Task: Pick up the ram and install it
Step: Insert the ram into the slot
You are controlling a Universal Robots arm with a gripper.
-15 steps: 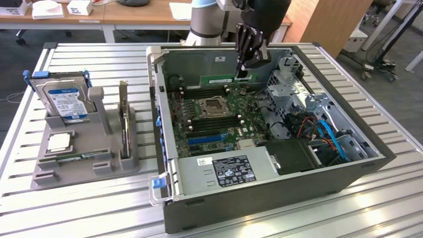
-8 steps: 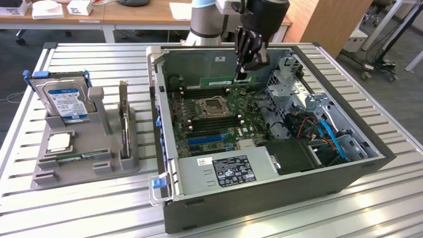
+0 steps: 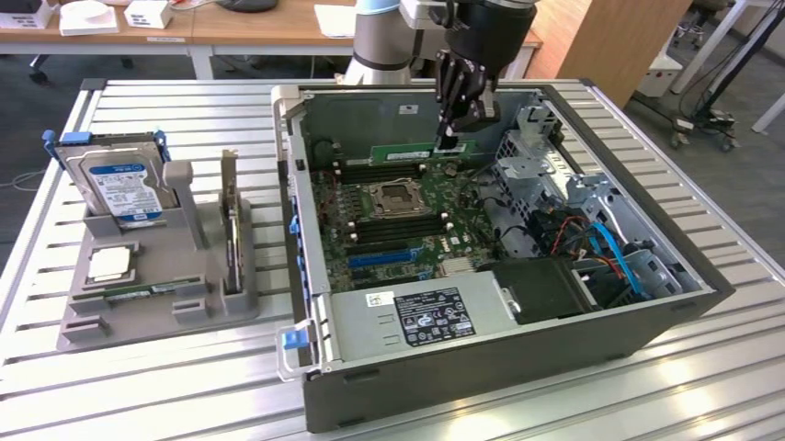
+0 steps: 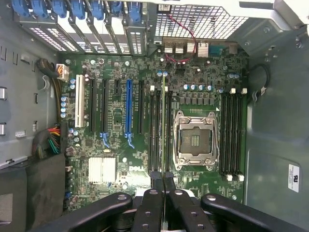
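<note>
My gripper (image 3: 450, 138) is shut on the ram (image 3: 405, 152), a thin green stick held level on its long edge. It hangs inside the open computer case (image 3: 491, 367), well above the black memory slots (image 3: 381, 170) on the near side of the CPU socket (image 3: 399, 196). In the wrist view the ram (image 4: 163, 121) shows edge-on as a thin line between my fingertips (image 4: 157, 180). There it runs along the slots (image 4: 155, 130) beside the socket (image 4: 195, 137). It touches no slot yet. A second green stick (image 3: 147, 292) lies in the grey holder (image 3: 160, 317).
The holder at the exterior view's left also carries a blue-labelled hard drive (image 3: 123, 188), an upright expansion card (image 3: 230, 220) and a square chip (image 3: 110, 265). In the case, the drive cage and cables (image 3: 576, 230) lie to the exterior view's right of my gripper. The case stands on a slatted metal table (image 3: 147, 101).
</note>
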